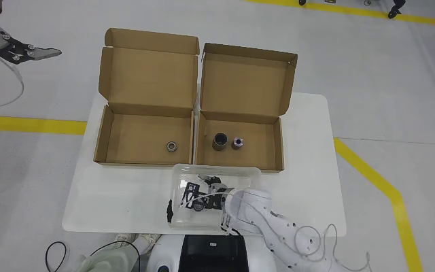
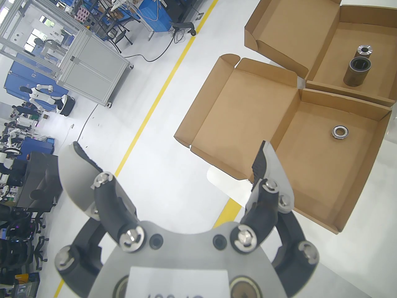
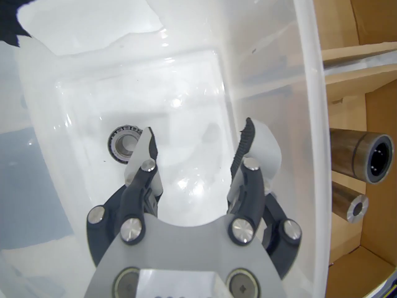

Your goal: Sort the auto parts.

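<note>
Cardboard right box (image 1: pixel 262 146) beyond the right gripper (image 3: pixel 198 137) holds an upright sleeve (image 1: pixel 219 141) and collar (image 1: pixel 237 143); left box (image 1: pixel 136 139), a ring (image 1: pixel 172 145). Clear bin (image 1: pixel 217 167) surrounds that wide-spread gripper; bearing (image 3: pixel 122 144) flat, bore up, beside one finger. The left gripper (image 2: pixel 169 153) gapes wide.

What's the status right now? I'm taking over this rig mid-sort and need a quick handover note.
Left gripper: open, empty, held over the floor beside the table.
Right gripper: open, empty, down inside the clear bin, beside the bin bearing.
Done: the boxed bearing lies in the left-hand box of the top view; a dark sleeve and a small metal bushing sit in the right-hand box.
Left: grasp the bin bearing; it probably goes with the boxed bearing.
</note>
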Robot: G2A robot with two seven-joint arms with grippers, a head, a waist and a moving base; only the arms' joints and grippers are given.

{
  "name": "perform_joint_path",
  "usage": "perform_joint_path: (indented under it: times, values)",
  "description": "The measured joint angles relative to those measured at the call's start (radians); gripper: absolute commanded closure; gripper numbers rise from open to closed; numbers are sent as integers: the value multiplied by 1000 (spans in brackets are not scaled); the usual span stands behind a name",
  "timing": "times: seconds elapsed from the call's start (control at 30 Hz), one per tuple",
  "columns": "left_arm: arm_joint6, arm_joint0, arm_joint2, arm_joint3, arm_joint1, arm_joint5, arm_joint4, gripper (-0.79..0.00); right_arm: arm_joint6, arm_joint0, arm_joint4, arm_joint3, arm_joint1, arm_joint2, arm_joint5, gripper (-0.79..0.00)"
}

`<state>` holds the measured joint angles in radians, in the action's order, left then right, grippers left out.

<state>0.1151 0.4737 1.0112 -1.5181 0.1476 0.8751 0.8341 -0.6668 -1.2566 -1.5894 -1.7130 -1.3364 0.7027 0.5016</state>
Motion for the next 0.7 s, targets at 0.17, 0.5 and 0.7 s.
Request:
perform_joint_path:
  times: [0.17,0.5,0.7]
  values:
    - [0,0,0,0,0,0,0,-785,-16,-12,26,-5,11,2,107,-462]
    - [0,0,0,0,0,0,0,-785,-92,17,62,30,-1,-30,101,-496]
    - [0,0,0,0,0,0,0,-785,-76,46,51,67,-12,-51,65,-486]
